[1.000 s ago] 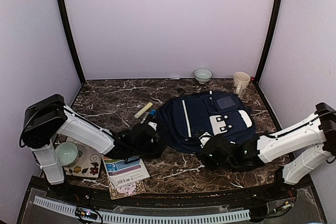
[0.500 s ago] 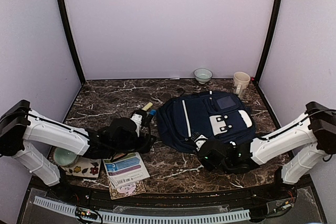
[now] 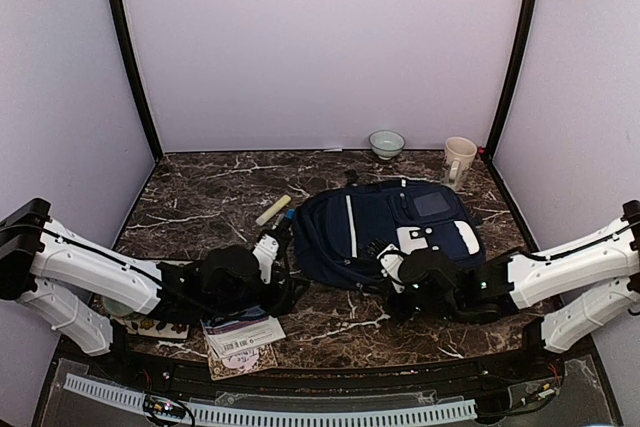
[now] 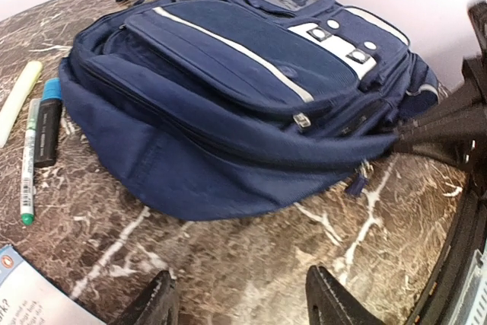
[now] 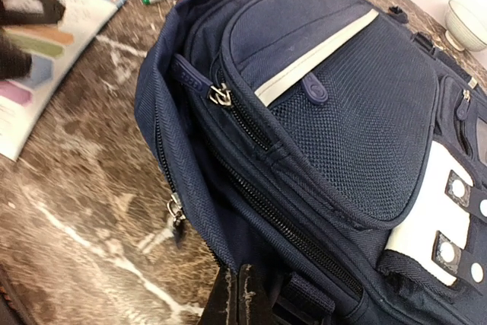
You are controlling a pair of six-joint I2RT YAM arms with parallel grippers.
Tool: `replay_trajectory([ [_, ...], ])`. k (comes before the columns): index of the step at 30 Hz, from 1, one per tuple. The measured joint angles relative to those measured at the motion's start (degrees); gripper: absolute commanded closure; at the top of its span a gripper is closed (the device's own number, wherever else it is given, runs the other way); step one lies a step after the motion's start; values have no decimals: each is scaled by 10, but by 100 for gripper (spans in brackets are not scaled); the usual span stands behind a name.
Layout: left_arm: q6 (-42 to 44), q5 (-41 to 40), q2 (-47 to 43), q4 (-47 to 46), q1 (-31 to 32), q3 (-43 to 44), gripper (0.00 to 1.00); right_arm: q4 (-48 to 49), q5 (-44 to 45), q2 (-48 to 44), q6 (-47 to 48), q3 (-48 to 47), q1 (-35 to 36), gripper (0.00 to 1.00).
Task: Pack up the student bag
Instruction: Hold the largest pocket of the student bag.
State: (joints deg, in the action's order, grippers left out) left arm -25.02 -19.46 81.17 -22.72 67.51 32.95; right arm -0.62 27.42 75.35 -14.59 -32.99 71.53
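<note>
The student bag [image 3: 395, 229], navy with white stripes, lies flat mid-table with its front pockets up. My right gripper [image 5: 243, 298] is shut on the fabric lip of the bag's near edge, beside a zip; in the top view my right gripper [image 3: 386, 265] sits at the bag's front edge. The left wrist view shows the bag [image 4: 228, 89] stretched toward that grip. My left gripper [image 4: 247, 302] stands open over bare marble just short of the bag's left side, nothing between its fingers. From above, my left gripper [image 3: 275, 255] is by the bag's left edge.
A green marker [image 4: 27, 161], a black-and-blue highlighter [image 4: 47, 122] and a yellow highlighter [image 3: 272, 210] lie left of the bag. A booklet [image 3: 243, 332] lies near the front edge, partly under the left arm. A bowl [image 3: 386, 143] and mug [image 3: 459, 157] stand at the back.
My right gripper has shut on the bag's near edge and drawn it taut. My left arm first swung out to the left and lowered, then came back a little toward the near edge.
</note>
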Motion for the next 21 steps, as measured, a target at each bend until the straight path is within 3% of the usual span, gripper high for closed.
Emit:
replay_trajectory([
  [8, -9, -47, 13, -13, 72, 31, 45, -3, -22, -66, -38, 3, 0, 100],
  [21, -13, -60, 156, -61, 113, 100, 51, -16, -67, -41, -94, -18, 0, 100],
])
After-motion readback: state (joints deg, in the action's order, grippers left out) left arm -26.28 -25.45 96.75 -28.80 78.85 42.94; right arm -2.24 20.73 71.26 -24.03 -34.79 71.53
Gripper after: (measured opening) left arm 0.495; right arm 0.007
